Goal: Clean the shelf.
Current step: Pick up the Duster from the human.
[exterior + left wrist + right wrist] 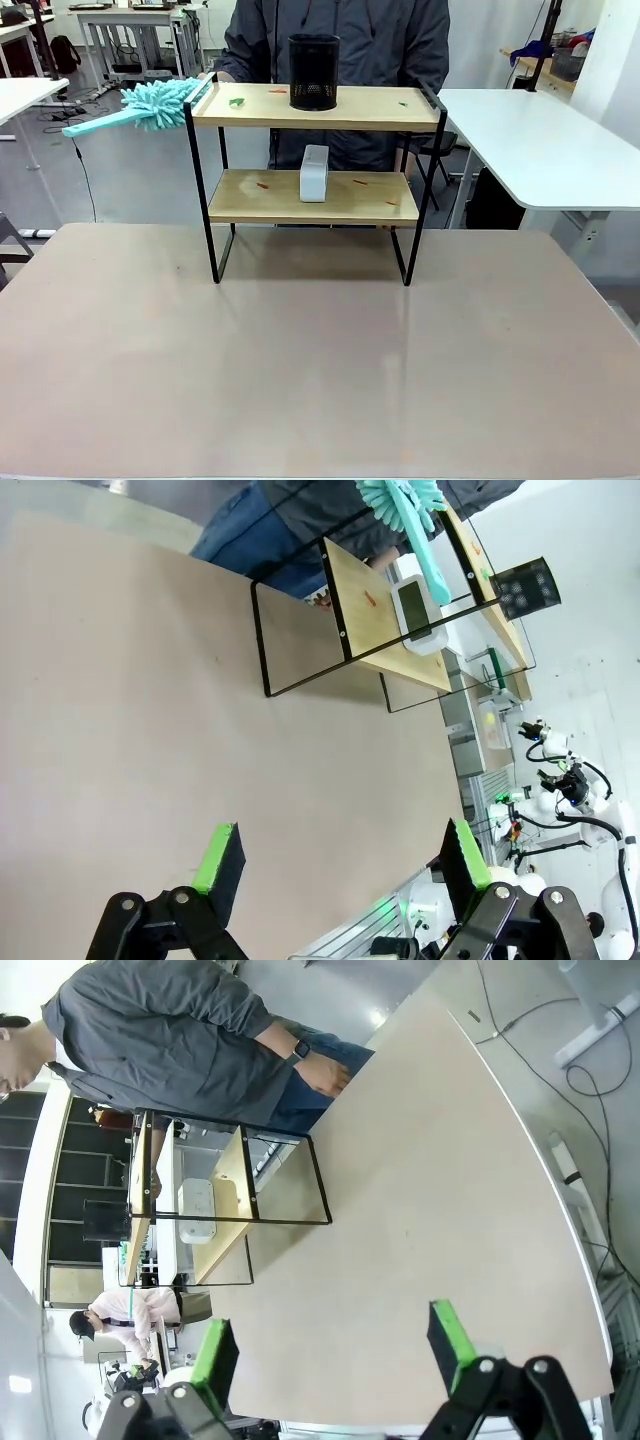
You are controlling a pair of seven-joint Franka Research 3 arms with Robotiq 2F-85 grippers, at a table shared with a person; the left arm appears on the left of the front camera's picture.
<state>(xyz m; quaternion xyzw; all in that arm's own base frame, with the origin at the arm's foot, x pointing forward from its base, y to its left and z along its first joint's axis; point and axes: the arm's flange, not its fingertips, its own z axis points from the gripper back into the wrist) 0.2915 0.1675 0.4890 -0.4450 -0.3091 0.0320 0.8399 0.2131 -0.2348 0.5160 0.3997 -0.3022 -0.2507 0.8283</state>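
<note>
Left gripper [342,845] and right gripper [330,1338] both hang spread wide, empty. Shelf [370,108] sits at 12 o'clock. Duster [160,103] at its 9 o'clock end could probably knock the black cup [314,72] off if swept carelessly.

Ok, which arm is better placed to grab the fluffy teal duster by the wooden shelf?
Left, probably: the fluffy teal duster sticks out past the two-tier wooden shelf's left end, handle toward that side.
</note>
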